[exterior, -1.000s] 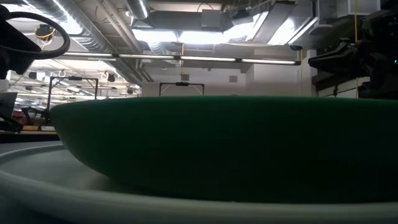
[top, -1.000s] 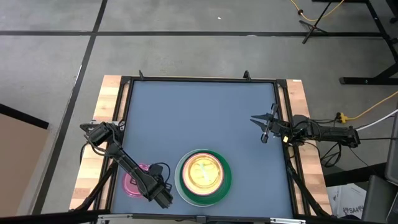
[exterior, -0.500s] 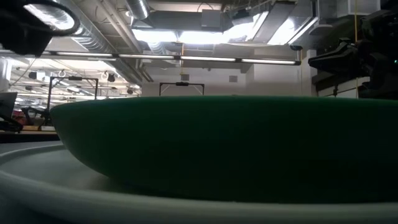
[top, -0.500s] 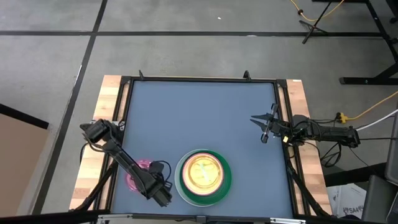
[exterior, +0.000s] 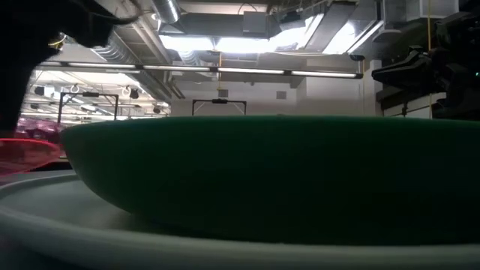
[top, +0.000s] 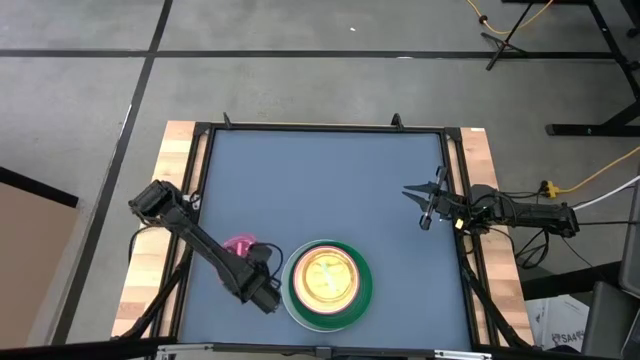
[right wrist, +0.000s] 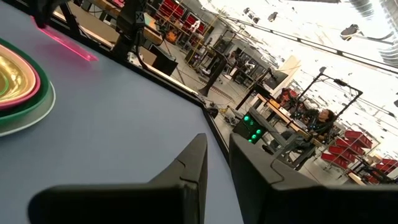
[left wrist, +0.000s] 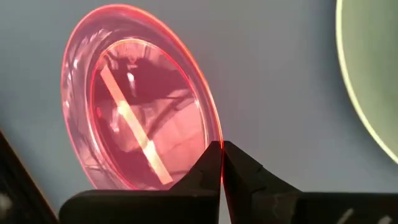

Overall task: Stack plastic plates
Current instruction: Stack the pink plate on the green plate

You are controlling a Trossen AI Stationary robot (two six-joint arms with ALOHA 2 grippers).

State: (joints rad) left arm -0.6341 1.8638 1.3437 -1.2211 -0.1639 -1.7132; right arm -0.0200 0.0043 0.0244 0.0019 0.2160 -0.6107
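Observation:
The magenta plate (top: pixel 238 247) is translucent; in the left wrist view the magenta plate (left wrist: pixel 143 118) fills the left half, and in the low view the magenta plate (exterior: pixel 26 146) shows edge-on at the far left. My left gripper (top: pixel 252 262) is shut on it, just left of the stack (top: pixel 326 283). The stack stands near the table's near edge: a white plate (top: pixel 303 316) at the bottom, a dark green plate (top: pixel 364 287) on it, then pink, cream and small yellowish plates. My right gripper (top: pixel 418 206) waits open, with a narrow gap, by the table's right edge. My left gripper pinches the magenta plate's rim (left wrist: pixel 215 138) between its two fingertips (left wrist: pixel 239 163), on the side of the plate nearest the stack. The plate is lifted clear of the table and tilted, reaching away from the fingers toward the table's left.
The dark green plate (exterior: pixel 285 176) and the white plate's rim (exterior: pixel 67 225) fill the low view. A black frame (top: pixel 320 128) runs round the blue mat, with wooden strips (top: pixel 170 170) outside it. The mat's far half (top: pixel 320 190) is bare.
My left gripper has risen and moved toward the far edge and a little toward the stack, staying shut. The magenta plate, which lay on the mat by the near left corner, is now lifted clear and tipped, closer to the stack.

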